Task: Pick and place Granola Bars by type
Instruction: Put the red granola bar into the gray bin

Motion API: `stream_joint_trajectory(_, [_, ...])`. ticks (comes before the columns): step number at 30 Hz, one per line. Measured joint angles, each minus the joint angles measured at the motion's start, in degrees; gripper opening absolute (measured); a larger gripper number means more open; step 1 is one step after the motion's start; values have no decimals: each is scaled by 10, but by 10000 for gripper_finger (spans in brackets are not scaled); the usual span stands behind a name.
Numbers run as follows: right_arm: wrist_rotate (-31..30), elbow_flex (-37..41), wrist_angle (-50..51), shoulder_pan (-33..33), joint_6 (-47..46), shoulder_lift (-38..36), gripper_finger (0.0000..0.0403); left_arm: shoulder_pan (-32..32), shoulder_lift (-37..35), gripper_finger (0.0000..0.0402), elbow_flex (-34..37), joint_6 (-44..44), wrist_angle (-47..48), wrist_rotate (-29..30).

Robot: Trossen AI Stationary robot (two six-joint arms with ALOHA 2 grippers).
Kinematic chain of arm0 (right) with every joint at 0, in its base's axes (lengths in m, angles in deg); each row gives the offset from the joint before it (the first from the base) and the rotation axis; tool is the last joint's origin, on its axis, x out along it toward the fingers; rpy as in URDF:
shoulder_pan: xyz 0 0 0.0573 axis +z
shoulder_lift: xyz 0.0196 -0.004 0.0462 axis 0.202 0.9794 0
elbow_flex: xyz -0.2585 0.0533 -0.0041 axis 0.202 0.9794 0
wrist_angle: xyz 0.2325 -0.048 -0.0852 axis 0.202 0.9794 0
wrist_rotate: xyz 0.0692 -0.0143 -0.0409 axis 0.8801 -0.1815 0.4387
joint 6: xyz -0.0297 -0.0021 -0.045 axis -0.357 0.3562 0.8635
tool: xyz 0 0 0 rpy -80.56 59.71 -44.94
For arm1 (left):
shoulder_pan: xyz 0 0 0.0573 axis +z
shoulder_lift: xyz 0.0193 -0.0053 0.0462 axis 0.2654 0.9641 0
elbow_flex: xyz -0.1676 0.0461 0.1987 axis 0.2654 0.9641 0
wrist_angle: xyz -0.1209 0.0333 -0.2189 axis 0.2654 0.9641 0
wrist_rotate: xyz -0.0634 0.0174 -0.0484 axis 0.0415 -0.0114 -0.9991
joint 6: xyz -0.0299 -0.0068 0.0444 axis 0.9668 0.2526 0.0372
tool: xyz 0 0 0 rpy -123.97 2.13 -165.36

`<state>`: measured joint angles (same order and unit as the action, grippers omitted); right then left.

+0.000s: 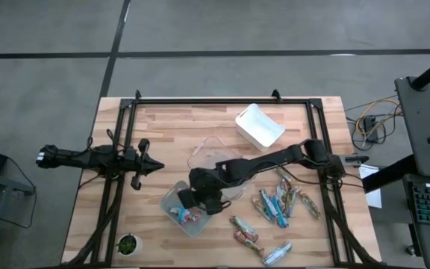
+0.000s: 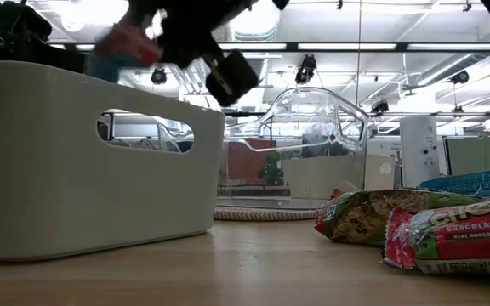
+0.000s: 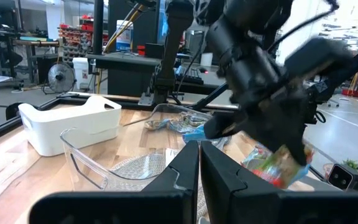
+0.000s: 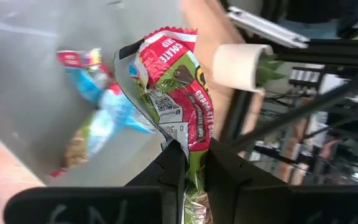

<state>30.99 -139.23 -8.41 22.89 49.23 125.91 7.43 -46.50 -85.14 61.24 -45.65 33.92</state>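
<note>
- your right gripper [image 1: 192, 200] is hovering over the grey-white rectangular plastic bin [image 1: 169, 203] at the lower middle of the high view, clenched on a red-and-green shiny-wrapped granola bar [image 4: 178, 93]; the right wrist view is showing the wrapper pinched between its dark fingers [image 4: 174, 168], hanging above the bin's floor.
- that bin is already holding at least one or two bars in red and blue wrappers [image 1: 187, 217], so some of the sorting is looking done, though you cannot tell from here whether one kind alone is lying inside.
- the clear plastic bin [image 1: 213, 152] at the centre of the table is looking empty or nearly so, and the white rectangular bin [image 1: 259, 125] at the upper middle is showing nothing inside.
- plenty is still waiting: a loose cluster of blue and greenish-brown wrapped bars [image 1: 282, 200] is lying on the wooden table [image 1: 163, 127] at the right of the high view, and a few more red and blue ones [image 1: 260, 243] are lying near the lower edge.
- by my reckoning you are sitting early in the task, with most bars unsorted and two bins yet to be filled.
- your left gripper [image 1: 154, 166] is waiting at the left of the table, well apart from the bins, its fingers [image 3: 219, 180] pressed together and holding nothing.
- a small potted plant [image 1: 128, 243] is standing at the lower left corner, out of the way.
</note>
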Motion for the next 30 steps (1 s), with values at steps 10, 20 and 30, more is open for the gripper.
stream_joint_trajectory(10, [2, 1, -4, 12, 0, 8, 38, 0, 0, 0, 0, 0, 0, 0])
stream_joint_trajectory(20, [3, 1, -6, 17, -2, 8, 38, 0, 0, 0, 0, 0, 0, 0])
stream_joint_trajectory(30, [11, 1, -6, 19, -11, 8, 38, 0, 0, 0, 0, 0, 0, 0])
